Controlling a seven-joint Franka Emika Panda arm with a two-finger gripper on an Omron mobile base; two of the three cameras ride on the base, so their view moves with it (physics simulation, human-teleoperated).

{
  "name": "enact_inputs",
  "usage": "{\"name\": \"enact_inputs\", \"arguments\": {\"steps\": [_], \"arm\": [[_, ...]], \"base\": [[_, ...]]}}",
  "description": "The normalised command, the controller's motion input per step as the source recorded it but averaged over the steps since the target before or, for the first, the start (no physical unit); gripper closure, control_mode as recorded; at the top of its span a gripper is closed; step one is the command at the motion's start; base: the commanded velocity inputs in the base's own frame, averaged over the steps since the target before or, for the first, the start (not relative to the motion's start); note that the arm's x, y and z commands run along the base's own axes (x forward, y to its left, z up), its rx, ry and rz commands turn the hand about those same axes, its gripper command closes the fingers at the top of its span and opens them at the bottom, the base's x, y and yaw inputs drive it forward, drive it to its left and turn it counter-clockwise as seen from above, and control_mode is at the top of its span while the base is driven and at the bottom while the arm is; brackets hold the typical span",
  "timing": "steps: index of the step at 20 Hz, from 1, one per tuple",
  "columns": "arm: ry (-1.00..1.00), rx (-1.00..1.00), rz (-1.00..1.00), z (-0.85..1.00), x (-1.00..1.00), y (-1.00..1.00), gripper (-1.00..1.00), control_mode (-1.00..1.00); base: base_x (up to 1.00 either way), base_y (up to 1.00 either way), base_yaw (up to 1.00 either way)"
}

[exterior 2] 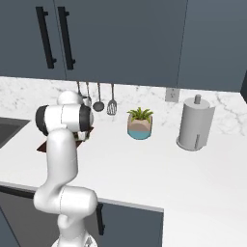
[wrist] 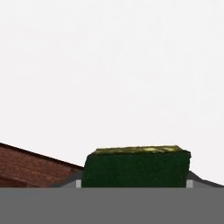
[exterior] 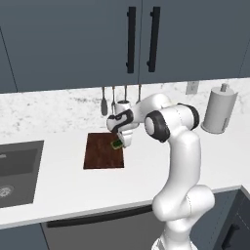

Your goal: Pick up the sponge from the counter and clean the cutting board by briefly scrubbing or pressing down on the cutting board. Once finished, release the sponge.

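While my gripper is clamped half-closed on the sponge, I hold it at the right edge of the cutting board on the counter, probably so it can press down.

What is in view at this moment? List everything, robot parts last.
small green-and-yellow sponge: one, held in the pincer above the board's right edge
dark reddish-brown wooden cutting board: one, flat on the counter
white counter: one, marble backsplash behind
dark grey sink: one, far left
hanging utensils: four, grey, on the backsplash
potted plant: one, green, by the backsplash
paper towel roll: one, grey, on a stand at right
wall cabinets: dark blue-grey, black handles
pincer: one, closed on the sponge
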Motion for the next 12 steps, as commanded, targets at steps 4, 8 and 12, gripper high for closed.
{"name": "enact_inputs", "arguments": {"steps": [4,8,12], "arm": [[-0.02,0.0,-0.07,-0.48,0.47,-0.21,1.0,-1.0],[-0.08,0.0,-0.08,-0.4,0.54,-0.22,1.0,-1.0],[-0.17,0.0,-0.03,-0.32,0.33,0.11,1.0,-1.0]], "base": [[0.0,0.0,0.0],[0.0,0.0,0.0],[0.0,0.0,0.0]]}}
